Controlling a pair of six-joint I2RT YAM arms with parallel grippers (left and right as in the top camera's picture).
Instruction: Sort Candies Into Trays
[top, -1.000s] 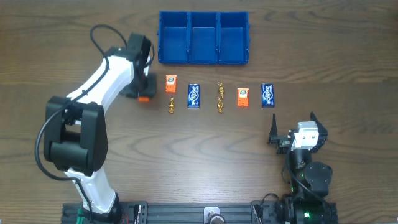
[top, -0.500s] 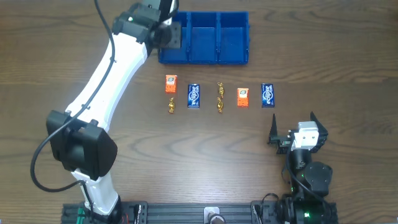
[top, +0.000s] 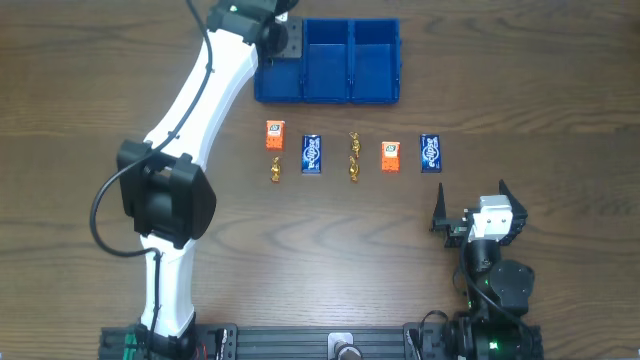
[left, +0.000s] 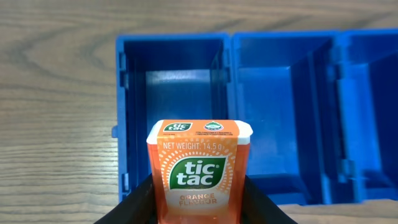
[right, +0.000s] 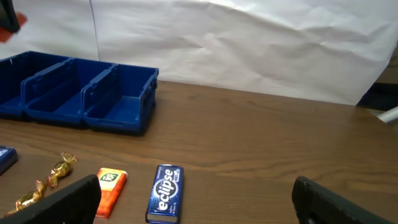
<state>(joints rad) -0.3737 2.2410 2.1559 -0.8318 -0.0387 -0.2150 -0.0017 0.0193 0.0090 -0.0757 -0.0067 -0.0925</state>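
The left gripper (left: 199, 208) pinches an orange candy box (left: 199, 168) over the left-end compartment of the blue tray (left: 283, 42). The right gripper (right: 198, 202) is spread.

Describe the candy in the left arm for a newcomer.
Find the blue three-bin tray at the far edge of the table. At its left-end bin, the left jaws hold an orange box aloft; the other two orange boxes lie flat.

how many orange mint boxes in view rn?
3. The held orange box sits in the left gripper, over the blue tray's left compartment. The left orange box lies at the table row's left end. The right orange box lies beside the right blue pack. None looks hidden.
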